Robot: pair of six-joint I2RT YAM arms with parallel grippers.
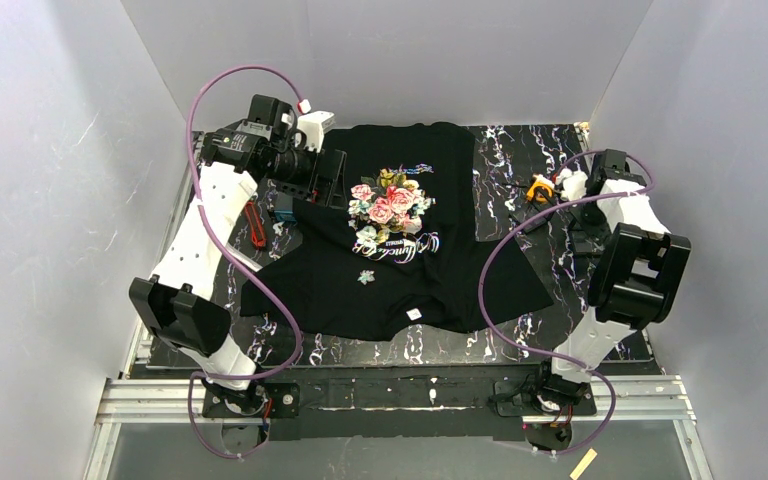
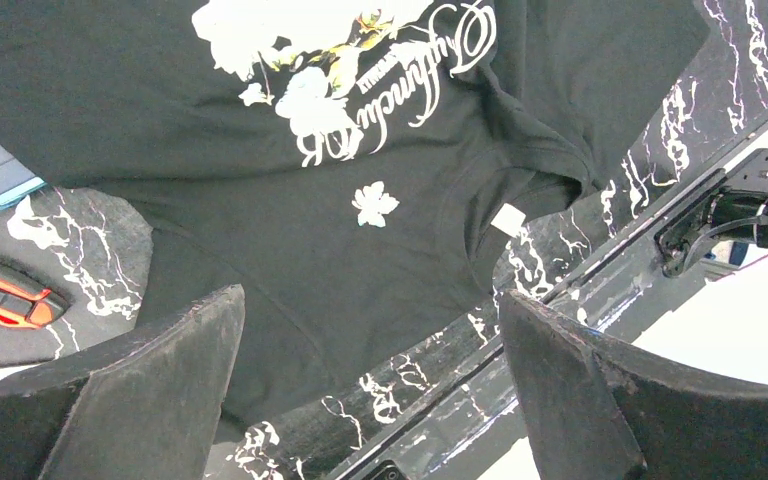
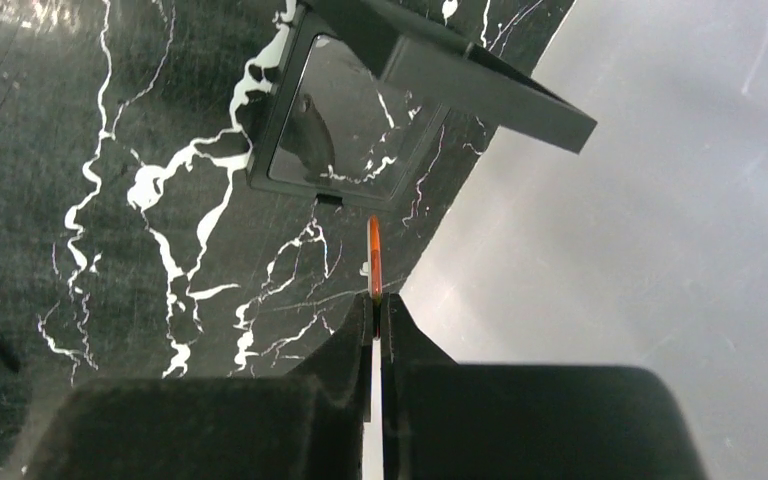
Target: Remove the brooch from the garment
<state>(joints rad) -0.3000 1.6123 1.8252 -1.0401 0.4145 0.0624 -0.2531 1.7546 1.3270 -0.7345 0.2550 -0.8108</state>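
The brooch (image 2: 374, 204), a small pale flower shape, sits on the garment (image 2: 160, 150) between the white lettering (image 2: 410, 90) and the neck label (image 2: 508, 218). The garment lies spread on the marbled desk (image 1: 500, 160), with its collar toward the arm bases. The left pincer (image 2: 370, 310) hangs at the far left edge of the shirt, its fingers wide apart and nothing between them. A red cutter (image 2: 0, 295) lies on the desk beside the shirt. Well apart, on the right side, the right pincer (image 3: 376, 305) is closed tight on a thin orange piece (image 3: 373, 255), near a black open case (image 3: 345, 120).
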